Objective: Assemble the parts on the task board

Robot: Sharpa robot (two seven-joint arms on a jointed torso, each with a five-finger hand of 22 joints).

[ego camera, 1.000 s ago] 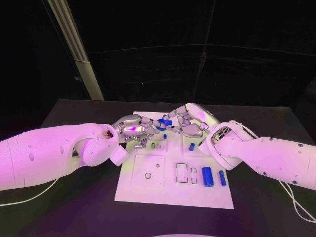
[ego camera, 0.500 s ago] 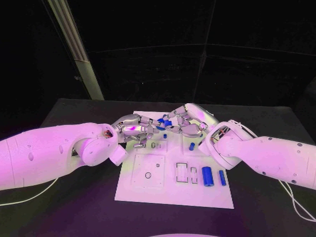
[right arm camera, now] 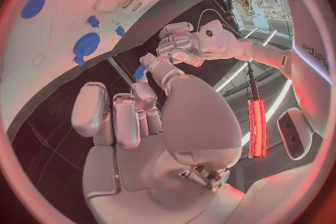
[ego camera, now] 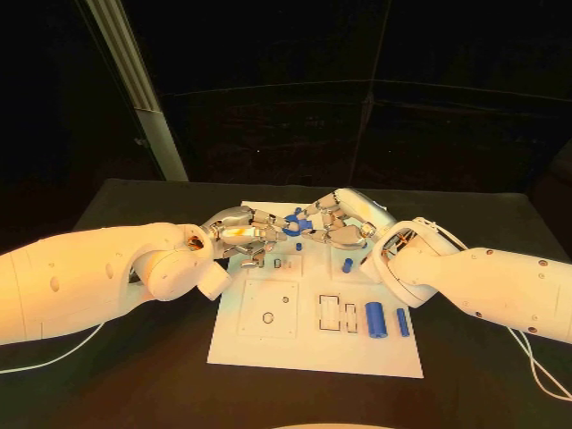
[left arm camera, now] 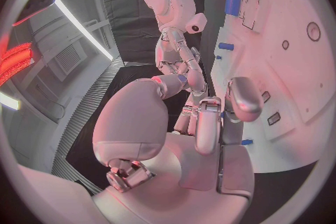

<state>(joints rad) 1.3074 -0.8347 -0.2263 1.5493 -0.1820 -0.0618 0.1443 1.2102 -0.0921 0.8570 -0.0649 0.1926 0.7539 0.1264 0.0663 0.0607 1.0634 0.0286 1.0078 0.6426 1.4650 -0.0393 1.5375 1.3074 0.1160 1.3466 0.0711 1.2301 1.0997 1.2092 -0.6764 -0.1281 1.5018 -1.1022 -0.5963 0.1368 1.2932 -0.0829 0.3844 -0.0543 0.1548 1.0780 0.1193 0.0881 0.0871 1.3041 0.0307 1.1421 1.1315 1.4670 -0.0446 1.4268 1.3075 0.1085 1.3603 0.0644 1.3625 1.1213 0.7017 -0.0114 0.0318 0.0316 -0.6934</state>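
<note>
The white task board (ego camera: 315, 350) lies in the middle of the black table. Above its far end my two hands meet. My right hand (ego camera: 341, 223) pinches a small blue part (ego camera: 292, 222) at its fingertips; the same blue part (right arm camera: 140, 71) sits at the tip of that hand's finger, and again as the blue part (left arm camera: 182, 78) in the left wrist view. My left hand (ego camera: 245, 229) has its fingers curled close against the part; whether they grip it is hidden. Two blue cylinders (ego camera: 375, 315) lie near the board's right edge, and a smaller blue piece (ego camera: 347, 264) lies further up.
The board has rectangular slots (ego camera: 329, 311) and a round hole (ego camera: 268, 317) in its near half. Both white forearms flank the board. Bare black table (ego camera: 492, 375) lies to the right and in front.
The blue part has shifted slightly left, toward my left hand's fingers. Both hands stay together over the board's far end.
</note>
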